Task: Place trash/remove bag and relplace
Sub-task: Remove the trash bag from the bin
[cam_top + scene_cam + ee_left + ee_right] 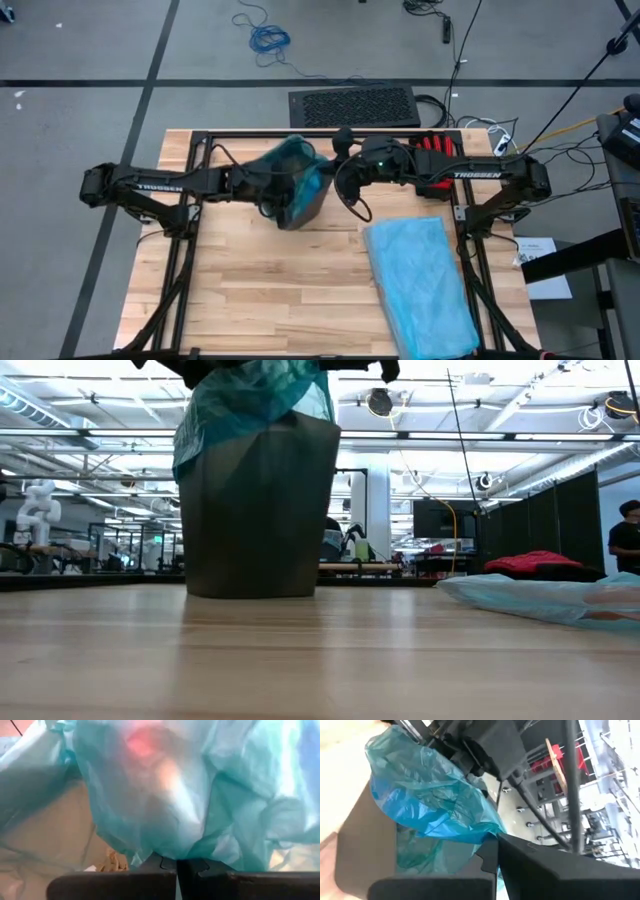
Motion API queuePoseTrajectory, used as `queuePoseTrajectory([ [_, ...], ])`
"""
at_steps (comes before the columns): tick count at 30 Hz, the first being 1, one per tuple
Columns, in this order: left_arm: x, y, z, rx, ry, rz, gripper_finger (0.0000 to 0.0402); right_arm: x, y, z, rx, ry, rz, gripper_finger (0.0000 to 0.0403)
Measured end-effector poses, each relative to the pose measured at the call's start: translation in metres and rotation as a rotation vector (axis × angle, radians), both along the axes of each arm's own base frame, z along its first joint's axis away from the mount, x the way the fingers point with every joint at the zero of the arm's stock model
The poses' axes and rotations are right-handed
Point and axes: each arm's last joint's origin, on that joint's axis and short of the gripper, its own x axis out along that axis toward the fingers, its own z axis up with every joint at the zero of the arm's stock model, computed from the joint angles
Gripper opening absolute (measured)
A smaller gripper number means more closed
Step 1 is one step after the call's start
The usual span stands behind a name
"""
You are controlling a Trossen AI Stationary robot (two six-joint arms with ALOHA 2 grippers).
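Two grippers, both clamped on one item: the teal-green bin liner, gathered above the dark grey bin at the back-centre of the wooden table.

Left gripper: fingers pressed together, film pinched between the tips. Right gripper: likewise closed on a fold at the opposite side of the liner's mouth.

Handling, as I judge it: thin, crinkly, very light, slippery; likely to tear if snagged on the bin rim. Best held at bunched rim folds, as now, not single-layer film.

Paler blue bag: flat on the table's right side, well apart from the bin.

View notes: the high view alone gives the layout of arms and spare bag; the low view shows the liner draped over the bin's rim; the left wrist view shows crumpled brown paper inside.
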Motion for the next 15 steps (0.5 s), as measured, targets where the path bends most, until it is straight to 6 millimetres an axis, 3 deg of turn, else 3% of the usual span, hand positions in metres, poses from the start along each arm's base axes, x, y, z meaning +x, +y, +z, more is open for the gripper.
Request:
queuePoseTrajectory([
  [8,-0.004,0.001,0.006,0.025,-0.021,0.037,0.0000,0.000,0.000,-0.001,0.055,-0.004,-0.022,0.0000],
  [15,-0.034,0.000,0.051,0.134,-0.152,0.065,0.0000,-0.001,-0.003,-0.002,0.039,0.013,-0.052,0.0000],
])
